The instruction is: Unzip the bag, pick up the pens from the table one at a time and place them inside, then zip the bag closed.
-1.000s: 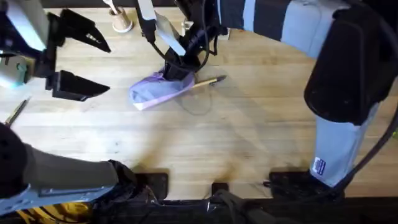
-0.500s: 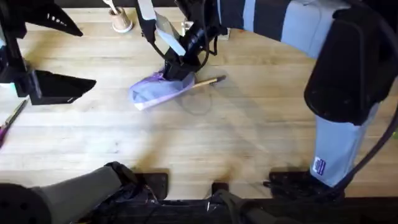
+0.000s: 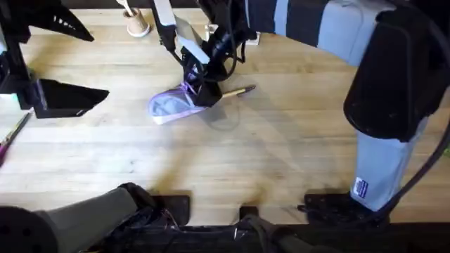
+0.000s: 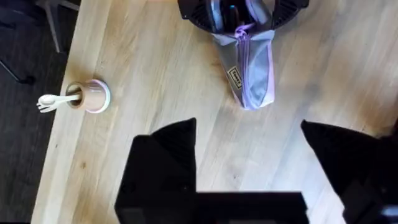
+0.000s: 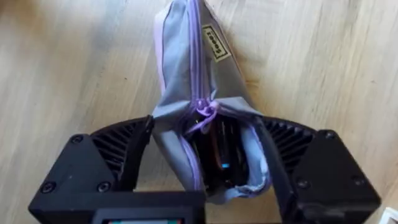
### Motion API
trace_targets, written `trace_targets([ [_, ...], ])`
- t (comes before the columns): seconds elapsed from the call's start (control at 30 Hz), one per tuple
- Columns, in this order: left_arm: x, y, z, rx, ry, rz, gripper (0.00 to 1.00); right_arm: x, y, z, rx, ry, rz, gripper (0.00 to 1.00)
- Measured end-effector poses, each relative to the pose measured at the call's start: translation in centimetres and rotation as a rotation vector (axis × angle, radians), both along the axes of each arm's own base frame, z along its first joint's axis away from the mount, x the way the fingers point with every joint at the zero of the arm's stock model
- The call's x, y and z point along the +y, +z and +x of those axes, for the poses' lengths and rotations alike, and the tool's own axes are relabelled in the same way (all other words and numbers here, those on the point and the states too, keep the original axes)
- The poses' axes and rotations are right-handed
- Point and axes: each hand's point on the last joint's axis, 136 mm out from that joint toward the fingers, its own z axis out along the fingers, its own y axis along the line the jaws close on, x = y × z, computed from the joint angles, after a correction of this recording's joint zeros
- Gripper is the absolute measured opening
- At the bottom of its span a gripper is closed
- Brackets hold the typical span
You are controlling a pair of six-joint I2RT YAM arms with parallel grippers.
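The lavender bag (image 3: pixel 169 105) lies on the table (image 3: pixel 281 154) at the back centre. My right gripper (image 3: pixel 197 87) is open around its right end. In the right wrist view the bag (image 5: pixel 199 56) is between the fingers (image 5: pixel 118 152). Its zipper is parted at that end, and dark pens (image 5: pixel 221 149) show inside, below the purple pull (image 5: pixel 205 109). A tan pen (image 3: pixel 236 92) lies just right of the bag. A pair of scissors lies at the far left edge. My left gripper (image 3: pixel 77 63) hovers open and high at the left, holding nothing.
A small cup holding a white spoon (image 3: pixel 136 22) stands at the back left, seen from the left wrist as well (image 4: pixel 87 96). The right arm (image 3: pixel 394 84) rises large at the right. Bare wood spans the middle and front.
My left gripper rose and swung left a second ago, then held still. My right gripper has opened around the bag's right end.
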Motion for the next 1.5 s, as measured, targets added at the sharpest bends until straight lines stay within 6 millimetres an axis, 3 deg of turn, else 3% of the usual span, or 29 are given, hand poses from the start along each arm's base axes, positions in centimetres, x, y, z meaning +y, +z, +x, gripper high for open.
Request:
trace_targets([
  [0.77, 0.0, 0.0, 0.0, 0.000, 0.000, 0.000, 0.994, -0.1, 0.3, -0.3, 0.012, -0.007, -0.005, 0.996],
  [0.9, 0.0, 0.0, 0.0, 0.000, 0.000, 0.000, 0.994, 0.0, 2.5, -0.8, 0.020, -0.044, 0.009, 0.996],
  [1.03, 0.0, 0.0, 0.0, 0.000, 0.000, 0.000, 0.994, -0.2, 6.5, -1.7, -0.001, -0.071, 0.045, 0.996],
  [1.2, 0.0, 0.0, 0.0, 0.000, 0.000, 0.000, 0.993, -2.3, 10.3, -1.8, -0.116, -0.141, -0.005, 0.996],
  [1.33, 0.0, 0.0, 0.0, 0.000, 0.000, 0.000, 0.995, -4.6, 11.6, -1.9, -0.176, -0.194, -0.084, 0.996],
  [1.5, 0.0, 0.0, 0.0, 0.001, 0.002, -0.001, 0.995, -6.6, 11.2, -2.7, -0.157, -0.221, -0.174, 0.996],
])
